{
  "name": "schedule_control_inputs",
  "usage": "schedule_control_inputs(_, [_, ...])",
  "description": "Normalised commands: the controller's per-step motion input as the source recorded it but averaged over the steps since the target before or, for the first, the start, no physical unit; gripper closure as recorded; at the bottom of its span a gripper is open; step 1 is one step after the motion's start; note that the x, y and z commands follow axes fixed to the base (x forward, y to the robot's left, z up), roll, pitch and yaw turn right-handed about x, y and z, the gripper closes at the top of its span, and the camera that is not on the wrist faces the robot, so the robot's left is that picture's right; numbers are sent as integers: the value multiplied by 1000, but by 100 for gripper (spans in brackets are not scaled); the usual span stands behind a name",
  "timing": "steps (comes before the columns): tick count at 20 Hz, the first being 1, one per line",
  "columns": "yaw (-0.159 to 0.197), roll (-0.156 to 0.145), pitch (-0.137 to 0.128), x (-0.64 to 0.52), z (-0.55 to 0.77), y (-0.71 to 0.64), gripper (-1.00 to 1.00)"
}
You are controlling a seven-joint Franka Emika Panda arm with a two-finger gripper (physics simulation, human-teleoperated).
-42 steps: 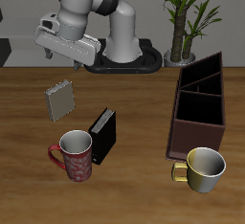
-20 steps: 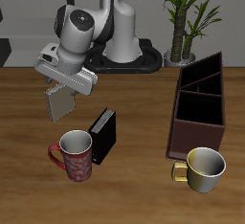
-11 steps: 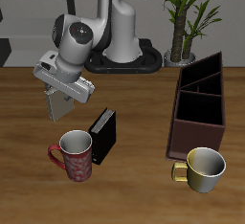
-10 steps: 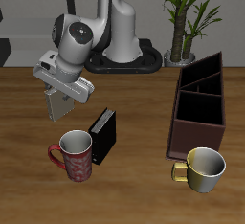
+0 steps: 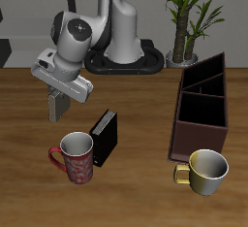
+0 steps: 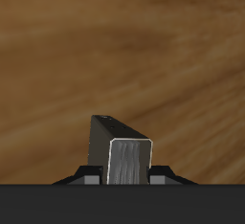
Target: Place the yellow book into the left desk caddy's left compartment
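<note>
The yellow book [image 5: 60, 109], thin and greyish-tan, is between the fingers of my gripper [image 5: 60, 103] above the table, farther back than the red mug. In the wrist view the book [image 6: 128, 153] stands on edge between the two fingers [image 6: 84, 178], which press against its sides; my gripper [image 6: 125, 176] is shut on it. The left desk caddy [image 5: 221, 87], a long dark box with inner dividers, stands far across the table from the gripper. Its compartments look empty.
A black book [image 5: 105, 137] stands just in front of the gripper, beside a red mug [image 5: 75, 157]. A yellow mug [image 5: 206, 171] sits at the caddy's near end. A potted plant [image 5: 184, 17] and the robot base [image 5: 126, 56] stand at the back.
The arm came down from above onto the yellow book and the fingers closed around it. The book now stands more upright than before. Nothing else has moved.
</note>
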Motion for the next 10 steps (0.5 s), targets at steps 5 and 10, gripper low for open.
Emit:
schedule_control_inputs(5, [3,7,-22,44,267,217,100])
schedule_control_inputs(10, [5,10,-36,-63,580,497,100])
